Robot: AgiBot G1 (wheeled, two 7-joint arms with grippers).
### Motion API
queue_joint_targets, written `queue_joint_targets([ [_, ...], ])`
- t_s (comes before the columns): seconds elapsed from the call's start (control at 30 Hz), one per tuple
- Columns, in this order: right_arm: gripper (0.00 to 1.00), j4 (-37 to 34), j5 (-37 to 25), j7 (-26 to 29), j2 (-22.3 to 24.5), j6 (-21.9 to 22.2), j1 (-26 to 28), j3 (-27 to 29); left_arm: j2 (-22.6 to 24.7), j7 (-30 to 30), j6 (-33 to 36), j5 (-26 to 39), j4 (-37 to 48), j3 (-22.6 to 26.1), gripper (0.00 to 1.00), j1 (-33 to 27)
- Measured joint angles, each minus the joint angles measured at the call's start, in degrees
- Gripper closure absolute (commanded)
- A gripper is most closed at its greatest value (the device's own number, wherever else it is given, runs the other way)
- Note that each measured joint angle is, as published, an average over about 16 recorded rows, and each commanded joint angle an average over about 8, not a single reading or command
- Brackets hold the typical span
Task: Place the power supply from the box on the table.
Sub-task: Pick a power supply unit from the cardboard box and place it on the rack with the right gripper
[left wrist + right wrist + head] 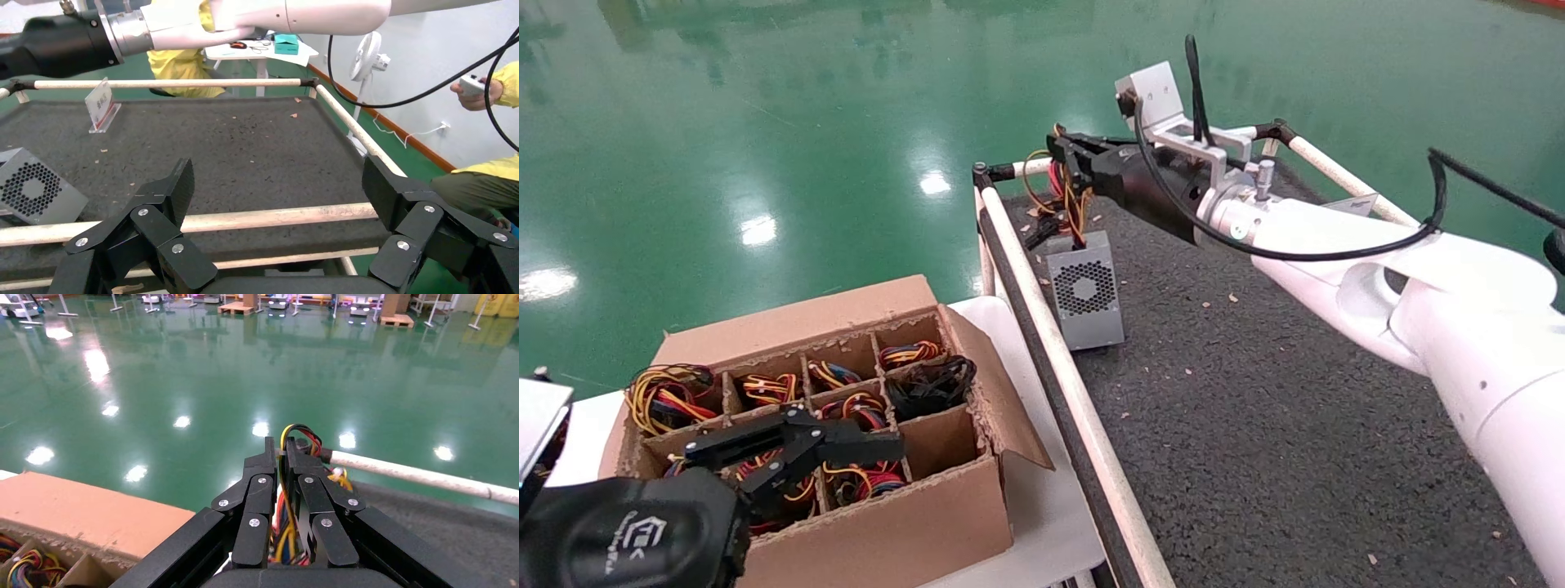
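Observation:
The power supply (1084, 298), a small grey unit with a honeycomb grille, hangs by its wires over the dark table (1254, 392) close to its left rail. Its coloured wires (1075, 208) run up into my right gripper (1068, 163), which is shut on them just above the unit. In the right wrist view the fingers (266, 471) pinch the wires (298, 433). The left wrist view shows the power supply (33, 193) at the mat's edge. My left gripper (846, 441) hovers open over the brown box (928, 523), with nothing between its fingers (177, 184).
Several compartments of the box hold coloured wire bundles (666, 400) and one holds a black bundle (932, 384). White pipe rails (1058, 359) frame the mat. The box sits on a white tabletop (1050, 506). A small sign holder (101, 104) stands at the mat's far side.

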Motion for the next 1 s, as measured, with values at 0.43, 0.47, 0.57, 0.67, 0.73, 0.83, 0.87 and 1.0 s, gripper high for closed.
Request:
queue_joint_targets([
  [0.43, 1.0, 0.85, 1.05, 0.32, 0.06, 1.79, 0.07, -2.2, -0.01, 0.02, -0.01, -0.02, 0.0, 0.03, 0.0, -0.01],
  [0.47, 1.0, 0.97, 1.14, 0.26, 0.05, 1.94, 0.2, -2.36, -0.02, 0.02, -0.02, -0.03, 0.0, 0.04, 0.0, -0.01],
  [0.57, 1.0, 1.35, 1.42, 0.02, 0.02, 2.34, 0.58, -2.86, -0.02, 0.02, -0.02, -0.03, 0.0, 0.05, 0.0, -0.01],
  [0.67, 1.0, 1.75, 1.82, -0.17, -0.01, 2.67, 0.8, -3.34, -0.02, 0.03, -0.02, -0.04, 0.0, 0.05, 0.0, -0.01],
  [0.73, 1.0, 2.02, 2.18, -0.24, -0.04, 2.82, 0.84, -3.62, -0.02, 0.03, -0.02, -0.04, 0.0, 0.06, 0.0, -0.01],
  [0.83, 1.0, 2.42, 2.81, -0.27, -0.06, 2.93, 0.76, -4.04, -0.03, 0.03, -0.03, -0.05, 0.0, 0.07, 0.0, -0.01],
  [0.87, 1.0, 2.53, 3.04, -0.27, -0.06, 2.95, 0.71, -4.19, -0.03, 0.03, -0.03, -0.05, 0.0, 0.07, 0.0, -0.02],
  [1.0, 1.0, 2.83, 3.97, -0.25, -0.05, 2.98, 0.34, -4.77, -0.03, 0.04, -0.03, -0.05, 0.0, 0.08, 0.0, -0.02],
])
